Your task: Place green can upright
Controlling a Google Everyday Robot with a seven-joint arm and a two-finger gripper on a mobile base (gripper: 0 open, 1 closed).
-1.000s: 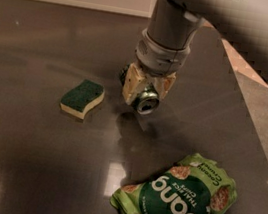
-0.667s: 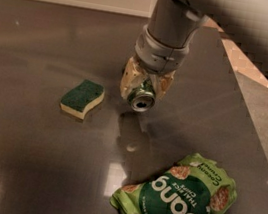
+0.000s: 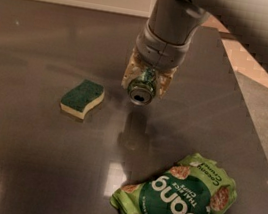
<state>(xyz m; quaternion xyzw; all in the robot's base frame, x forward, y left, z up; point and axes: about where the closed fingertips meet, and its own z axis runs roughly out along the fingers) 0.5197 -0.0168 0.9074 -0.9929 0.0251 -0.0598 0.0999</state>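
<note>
Camera view: gripper (image 3: pixel 145 83) at upper centre, clamped on the green can (image 3: pixel 143 86), silver end facing us, tilted above the dark table (image 3: pixel 25 152).

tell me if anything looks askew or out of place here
The green can is askew: the tool, above the middle of the dark table, grips it tilted, one silver end facing the camera, not upright. The chips bag lies crumpled in the foreground; the sponge sits flat.
</note>
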